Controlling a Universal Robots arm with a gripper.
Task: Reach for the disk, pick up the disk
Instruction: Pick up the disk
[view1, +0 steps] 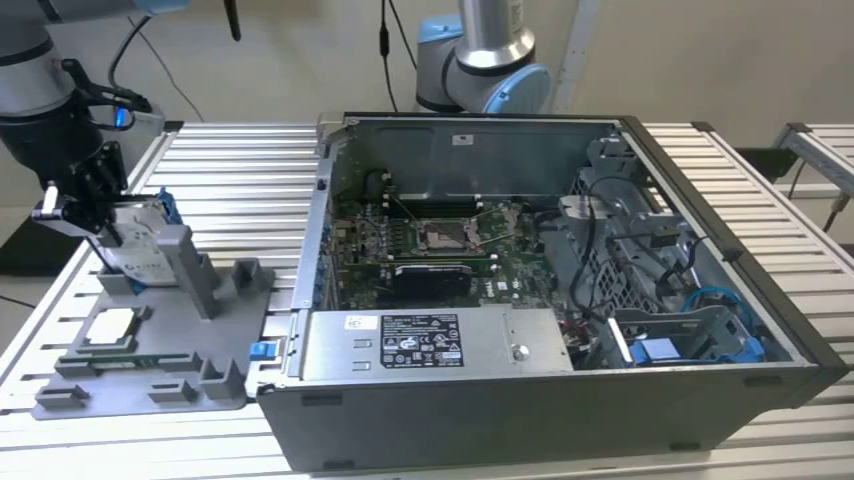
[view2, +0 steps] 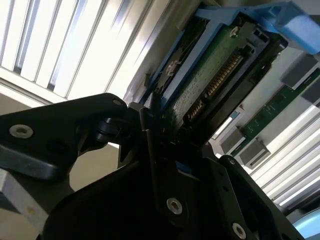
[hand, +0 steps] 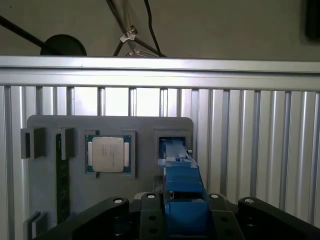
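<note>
Here, the grey tray (view1: 174, 345) at nine o'clock of the open computer case (view1: 534, 415) holds a processor chip (hand: 108, 154) and the upright disk (view1: 138, 222). The claw (hand: 182, 201) is clamped on the disk's blue-railed, silver-grey body.

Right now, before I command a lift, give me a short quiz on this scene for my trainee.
1. True or false: the disk lies flat on the grey tray.
2. In the first wrist view, which part sits in the tray next to the disk's slot? A) a processor chip B) a fan C) a screwdriver
3. Fill in: the rail of the disk, seen between the fingers of the gripper, is coloured ___.

Key: 1 false, it stands upright on edge in the tray; 2 A; 3 blue.
</note>
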